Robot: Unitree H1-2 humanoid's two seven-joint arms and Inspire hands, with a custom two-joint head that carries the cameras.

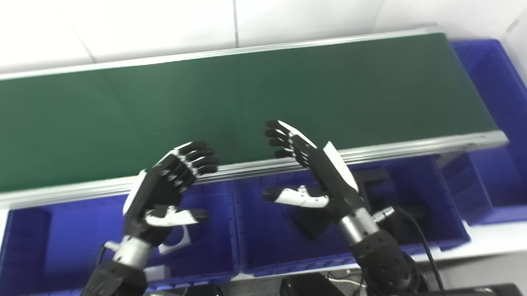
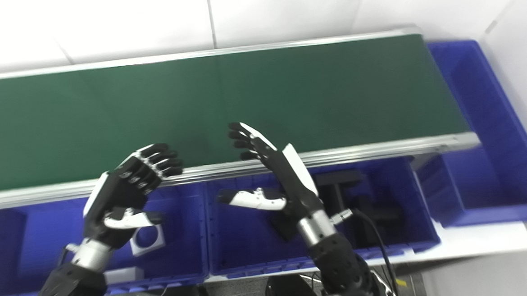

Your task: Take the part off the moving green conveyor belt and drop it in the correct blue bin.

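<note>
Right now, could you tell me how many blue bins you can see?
3. The left bin sits below the conveyor belt under the left hand, the middle bin under the right hand, and the end bin wraps the belt's right end. Others may lie out of frame.

A green conveyor belt (image 2: 225, 105) with silver rails is seen running across the upper half, nothing lying on it. Below its near rail, two blue bins sit side by side: the left bin (image 2: 7, 251) holds a white square part with a round hole (image 2: 147, 239), the middle bin (image 2: 246, 252) holds black parts (image 2: 337, 184). A third blue bin (image 2: 487, 122) stands at the belt's right end. The left hand (image 2: 126, 191) and right hand (image 2: 274, 174) are raised over the bins, fingers spread, nothing held.
</note>
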